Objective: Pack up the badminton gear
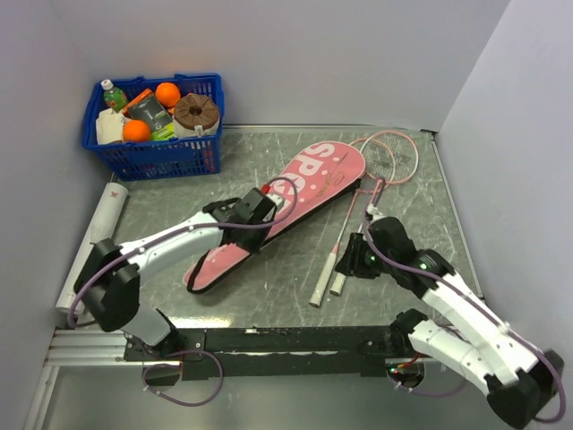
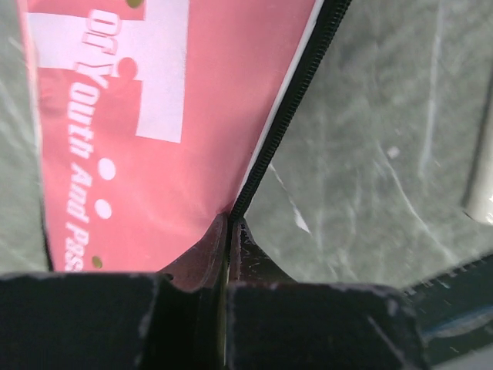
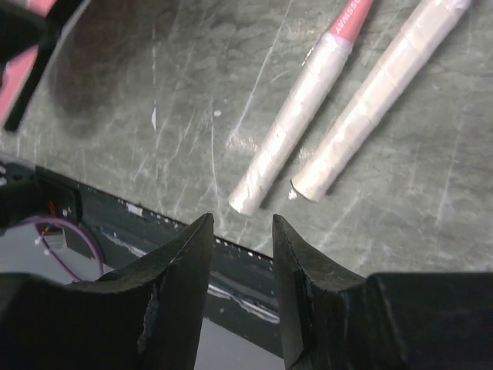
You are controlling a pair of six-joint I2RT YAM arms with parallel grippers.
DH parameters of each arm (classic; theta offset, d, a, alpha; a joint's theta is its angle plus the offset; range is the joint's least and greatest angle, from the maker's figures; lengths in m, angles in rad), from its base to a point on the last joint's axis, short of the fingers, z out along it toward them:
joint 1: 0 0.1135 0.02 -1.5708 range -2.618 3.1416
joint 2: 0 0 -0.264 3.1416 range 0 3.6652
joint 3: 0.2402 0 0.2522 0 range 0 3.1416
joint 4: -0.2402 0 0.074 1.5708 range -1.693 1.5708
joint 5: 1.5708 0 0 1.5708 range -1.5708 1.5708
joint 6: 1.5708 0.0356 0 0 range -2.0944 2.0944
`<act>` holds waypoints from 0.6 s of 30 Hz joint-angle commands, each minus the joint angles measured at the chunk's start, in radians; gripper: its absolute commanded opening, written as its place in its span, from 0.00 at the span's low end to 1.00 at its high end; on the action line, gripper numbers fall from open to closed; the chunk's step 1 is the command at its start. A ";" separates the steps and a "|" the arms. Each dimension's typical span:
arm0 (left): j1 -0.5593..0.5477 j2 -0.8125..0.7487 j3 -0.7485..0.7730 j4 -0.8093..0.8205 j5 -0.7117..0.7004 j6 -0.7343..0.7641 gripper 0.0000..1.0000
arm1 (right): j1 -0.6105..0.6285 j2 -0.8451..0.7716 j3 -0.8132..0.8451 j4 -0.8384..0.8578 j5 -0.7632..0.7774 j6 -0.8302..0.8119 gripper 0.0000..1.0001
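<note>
Top external view first: finds the pink "SPORT" case (image 1: 327, 170) lying diagonally mid-table, with the left gripper (image 1: 282, 199) clamped on its black zip edge (image 2: 285, 123) about halfway along. Bears that out in the left wrist view: fingertips pressed together on the seam, nothing else caught; cannot tell whether the zip is undone. Finds the right gripper (image 1: 349, 264) hovering partly open and empty, just short of the butt ends of the two rackets (image 1: 391, 157), handles side by side, heads overlapping toward the far right. Looks like the case-opening step, with racket loading not yet begun. Calls next for lifting that edge to make a mouth, then closing on one white handle (image 3: 289, 150) and sliding it in. Offers bare table (image 1: 260, 287) between case and rackets; tighter on the right, near the wall (image 1: 510, 134). Places the long white tube (image 1: 98, 242) at the left edge and the blue basket (image 1: 152, 152) far left, nearly touching. Worth minding the near rail (image 3: 139, 208) beneath the right fingers.
</note>
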State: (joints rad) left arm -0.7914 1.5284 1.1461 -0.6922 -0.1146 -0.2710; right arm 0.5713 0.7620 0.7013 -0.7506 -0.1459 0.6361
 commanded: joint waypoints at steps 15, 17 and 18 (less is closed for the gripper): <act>-0.009 -0.036 -0.220 0.622 0.242 -0.200 0.34 | -0.008 0.434 0.107 0.451 -0.093 0.096 0.52; -0.008 -0.005 -0.186 0.608 0.253 -0.189 0.34 | -0.007 0.470 0.098 0.474 -0.101 0.120 0.52; -0.009 0.007 -0.172 0.608 0.257 -0.189 0.34 | -0.007 0.477 0.093 0.500 -0.100 0.125 0.52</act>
State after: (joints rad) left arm -0.7963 1.4841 0.8948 -0.1764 0.0940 -0.4877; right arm 0.5690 1.1992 0.7746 -0.3801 -0.2165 0.7151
